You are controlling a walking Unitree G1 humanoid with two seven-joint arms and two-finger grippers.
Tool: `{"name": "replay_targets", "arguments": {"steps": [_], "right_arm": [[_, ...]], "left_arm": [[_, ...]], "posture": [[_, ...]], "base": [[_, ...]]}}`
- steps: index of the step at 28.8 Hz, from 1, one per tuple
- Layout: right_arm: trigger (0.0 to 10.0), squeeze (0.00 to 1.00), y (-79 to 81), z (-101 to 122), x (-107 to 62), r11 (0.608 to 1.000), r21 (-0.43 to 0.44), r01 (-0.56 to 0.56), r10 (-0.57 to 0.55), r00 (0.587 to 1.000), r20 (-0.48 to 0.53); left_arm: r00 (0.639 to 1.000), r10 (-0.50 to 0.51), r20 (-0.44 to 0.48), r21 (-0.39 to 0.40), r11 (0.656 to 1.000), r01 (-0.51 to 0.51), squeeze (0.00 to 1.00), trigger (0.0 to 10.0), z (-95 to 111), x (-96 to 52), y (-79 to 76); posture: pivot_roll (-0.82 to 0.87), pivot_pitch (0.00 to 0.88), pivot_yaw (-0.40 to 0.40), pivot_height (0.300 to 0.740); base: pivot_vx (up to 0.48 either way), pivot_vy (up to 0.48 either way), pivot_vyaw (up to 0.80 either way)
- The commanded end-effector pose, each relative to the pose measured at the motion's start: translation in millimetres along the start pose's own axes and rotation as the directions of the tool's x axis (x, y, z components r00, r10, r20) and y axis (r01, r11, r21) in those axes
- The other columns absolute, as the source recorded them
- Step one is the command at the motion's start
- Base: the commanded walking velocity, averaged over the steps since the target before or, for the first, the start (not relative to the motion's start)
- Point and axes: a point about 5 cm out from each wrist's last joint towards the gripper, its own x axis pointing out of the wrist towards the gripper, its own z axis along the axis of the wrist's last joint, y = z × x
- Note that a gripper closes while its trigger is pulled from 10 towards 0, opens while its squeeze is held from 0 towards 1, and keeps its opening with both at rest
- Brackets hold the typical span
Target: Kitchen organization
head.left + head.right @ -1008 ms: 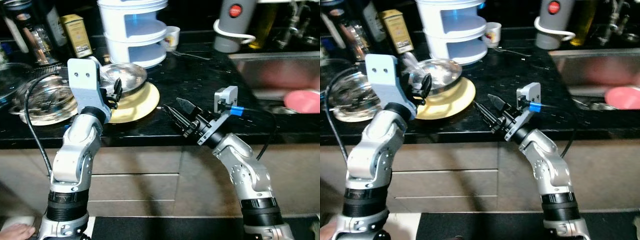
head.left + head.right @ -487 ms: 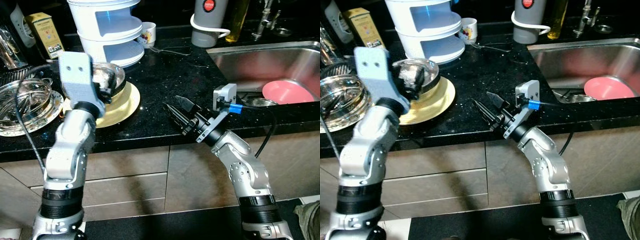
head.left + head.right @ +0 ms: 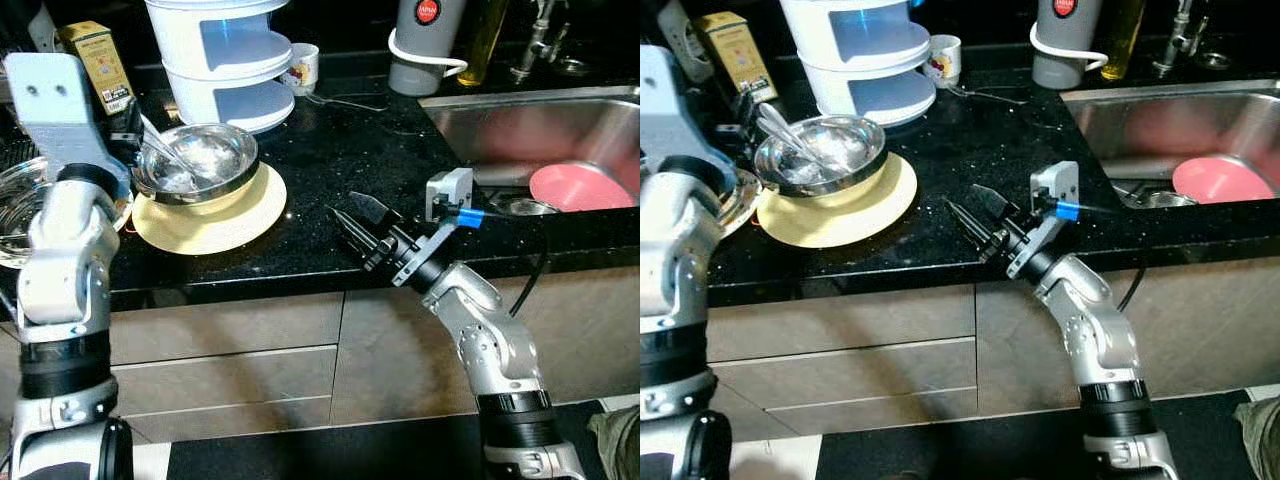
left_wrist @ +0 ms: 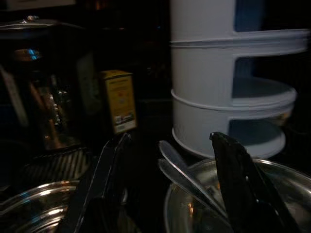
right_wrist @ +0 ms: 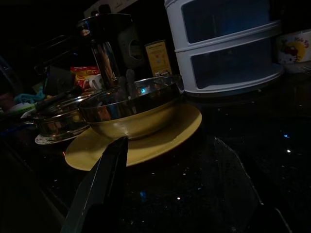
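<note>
Left pincer (image 4: pixel 167 187), fingers spread, sits at the round steel bowl (image 3: pixel 195 162) on the yellow plate (image 3: pixel 212 205); judging so, grasping the spoons (image 4: pixel 187 182) comes next. Right pincer (image 3: pixel 352 222) hovers spread over the black desk (image 3: pixel 340 150).

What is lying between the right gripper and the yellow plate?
Only bare black countertop lies between the right gripper and the yellow plate, as the left eye view shows.

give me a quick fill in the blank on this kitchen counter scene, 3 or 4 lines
1. The steel bowl sits on a ______ plate.
2. The pink plate lies in the ______.
3. The right gripper hovers over the black counter with its jaws ______.
4. The white tiered rack stands ______ the bowl.

Missing words: yellow; sink; open; behind
</note>
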Motion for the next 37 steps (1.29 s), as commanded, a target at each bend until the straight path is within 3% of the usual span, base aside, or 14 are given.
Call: {"name": "replay_targets", "arguments": {"steps": [1, 3, 4, 5, 6, 11, 13, 19, 23, 27, 32, 37], "right_arm": [[10.0, 0.0, 2.1, 1, -2.1, 1.0, 0.003, -0.003, 0.003, 1.0, -0.005], [10.0, 0.0, 2.0, 1, -4.6, 1.0, 0.002, 0.001, -0.001, 1.0, -0.008], [10.0, 0.0, 2.0, 1, -4.6, 1.0, 0.002, 0.001, -0.001, 1.0, -0.008], [10.0, 0.0, 1.8, 2, -5.9, 1.0, -0.001, 0.006, -0.006, 1.0, -0.009], [10.0, 0.0, 1.6, 2, -6.4, 1.0, -0.002, 0.009, -0.009, 1.0, -0.009], [10.0, 0.0, 0.8, 3, -7.3, 1.0, -0.006, 0.015, -0.015, 1.0, -0.01], [10.0, 0.0, 0.2, 4, -8.5, 1.0, -0.009, 0.019, -0.019, 1.0, -0.011], [10.0, 0.0, -0.4, 5, -11.2, 1.0, -0.011, 0.027, -0.027, 1.0, -0.016], [10.0, 0.0, -0.5, 5, -11.7, 1.0, -0.012, 0.028, -0.028, 0.999, -0.017], [10.0, 0.0, -0.6, 6, -12.8, 0.999, -0.015, 0.033, -0.034, 0.999, -0.019], [10.0, 0.0, -0.9, 5, -13.8, 0.999, -0.016, 0.039, -0.04, 0.999, -0.022], [10.0, 0.0, -1.3, 6, -13.9, 0.999, -0.018, 0.041, -0.042, 0.999, -0.022]], "left_arm": [[0.998, 0.039, -0.04, -0.066, 0.997, -0.042, 0.0, 10.0, -4, 11.1, 22.3], [0.994, 0.051, -0.093, -0.163, 0.984, -0.066, 0.0, 10.0, -13, 20.7, 35.4], [0.994, 0.051, -0.093, -0.163, 0.984, -0.066, 0.0, 10.0, -13, 20.7, 35.4], [0.993, 0.04, -0.115, -0.254, 0.965, -0.068, 0.0, 10.0, -19, 26.1, 39.8], [0.992, 0.033, -0.121, -0.292, 0.954, -0.068, 0.0, 10.0, -20, 28.2, 40.6], [0.989, 0.022, -0.145, -0.384, 0.92, -0.076, 0.0, 10.0, -25, 35.3, 42.4], [0.986, 0.006, -0.164, -0.456, 0.886, -0.081, 0.0, 10.0, -27, 43.4, 44.4], [0.981, -0.044, -0.19, -0.514, 0.856, -0.061, 0.0, 10.0, -27, 54.3, 43.3], [0.978, -0.057, -0.199, -0.519, 0.853, -0.056, 0.0, 10.0, -27, 56.2, 42.1], [0.962, -0.089, -0.26, -0.537, 0.841, -0.068, 0.0, 10.0, -29, 61.8, 34.5], [0.936, -0.09, -0.341, -0.538, 0.835, -0.116, 0.0, 10.0, -38, 61.6, 29.7], [0.928, -0.098, -0.359, -0.547, 0.828, -0.124, 0.0, 10.0, -41, 61.5, 28.2]], "posture": [[-0.04, 0.05, 0.019, 0.74], [-0.05, 0.057, 0.021, 0.74], [-0.05, 0.057, 0.021, 0.74], [-0.05, 0.062, 0.024, 0.74], [-0.06, 0.061, 0.024, 0.74], [-0.06, 0.067, 0.025, 0.74], [-0.07, 0.072, 0.026, 0.74], [-0.08, 0.076, 0.027, 0.74], [-0.08, 0.079, 0.029, 0.74], [-0.08, 0.081, 0.032, 0.74], [-0.08, 0.08, 0.031, 0.74], [-0.08, 0.08, 0.031, 0.74]], "base": [[0.0, 0.0, 0.0], [0.0, 0.0, 0.0], [0.0, 0.0, 0.0], [0.0, 0.0, 0.0], [0.0, 0.0, 0.0], [0.0, 0.0, 0.0], [0.0, 0.0, 0.0], [0.0, 0.0, 0.0], [0.0, 0.0, 0.0], [0.0, 0.0, 0.0], [0.0, 0.0, 0.0], [0.0, 0.0, 0.0]]}}
